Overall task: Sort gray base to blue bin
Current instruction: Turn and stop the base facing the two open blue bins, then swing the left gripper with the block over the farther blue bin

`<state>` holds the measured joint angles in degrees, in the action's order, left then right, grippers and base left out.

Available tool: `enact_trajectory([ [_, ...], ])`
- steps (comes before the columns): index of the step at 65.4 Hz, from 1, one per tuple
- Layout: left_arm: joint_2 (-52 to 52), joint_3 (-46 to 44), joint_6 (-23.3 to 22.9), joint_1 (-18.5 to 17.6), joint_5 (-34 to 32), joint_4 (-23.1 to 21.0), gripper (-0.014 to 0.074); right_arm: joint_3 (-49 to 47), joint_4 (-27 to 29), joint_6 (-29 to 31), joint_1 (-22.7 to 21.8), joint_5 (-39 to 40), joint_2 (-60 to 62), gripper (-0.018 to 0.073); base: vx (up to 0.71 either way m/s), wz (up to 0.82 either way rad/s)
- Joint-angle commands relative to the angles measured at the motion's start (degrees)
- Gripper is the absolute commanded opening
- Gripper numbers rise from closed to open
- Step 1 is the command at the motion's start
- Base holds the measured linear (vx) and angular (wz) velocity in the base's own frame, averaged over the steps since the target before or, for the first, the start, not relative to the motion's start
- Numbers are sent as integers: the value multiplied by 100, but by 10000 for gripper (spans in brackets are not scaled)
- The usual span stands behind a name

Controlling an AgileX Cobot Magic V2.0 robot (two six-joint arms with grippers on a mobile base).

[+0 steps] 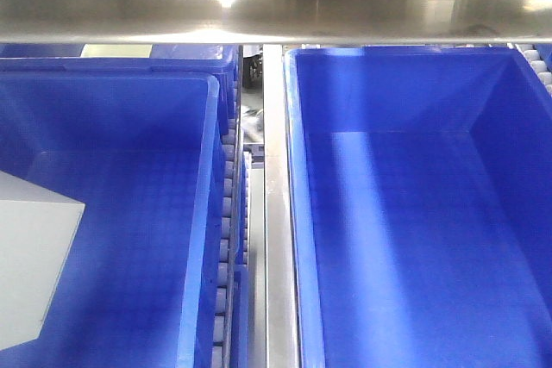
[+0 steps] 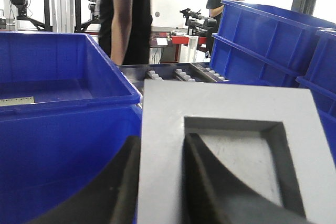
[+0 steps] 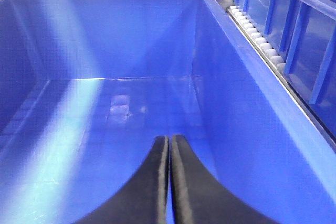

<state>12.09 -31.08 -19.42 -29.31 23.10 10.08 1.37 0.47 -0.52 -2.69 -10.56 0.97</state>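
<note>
L grip (image 2: pixel 161 148) clamps gray base (image 2: pixel 226 103) | R grip (image 3: pixel 169 148) closed, empty | blue bin (image 3: pixel 231 87), steel rail (image 1: pixel 278 213)

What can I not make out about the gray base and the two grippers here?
Front view: the left edge cuts off the gray base; its recess is unseen.
Left wrist view: the base hides its own underside, so what it rests on is unclear.
Left wrist view: the bottom edge cuts off the left gripper.
Right wrist view: how high the right gripper is above the blue bin floor cannot be judged.
</note>
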Motion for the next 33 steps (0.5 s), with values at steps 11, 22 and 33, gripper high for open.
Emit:
enact_trajectory([
  [11,54,-159,-39,-15,-777,-7,146,28,-47,52,0,211,-5,-5,0,0],
  [22,74,-159,-91,-15,-858,-77,146,28,-47,52,0,211,-5,-5,0,0],
  [33,590,-159,-36,-15,-1235,-83,146,28,-47,52,0,211,-5,-5,0,0],
])
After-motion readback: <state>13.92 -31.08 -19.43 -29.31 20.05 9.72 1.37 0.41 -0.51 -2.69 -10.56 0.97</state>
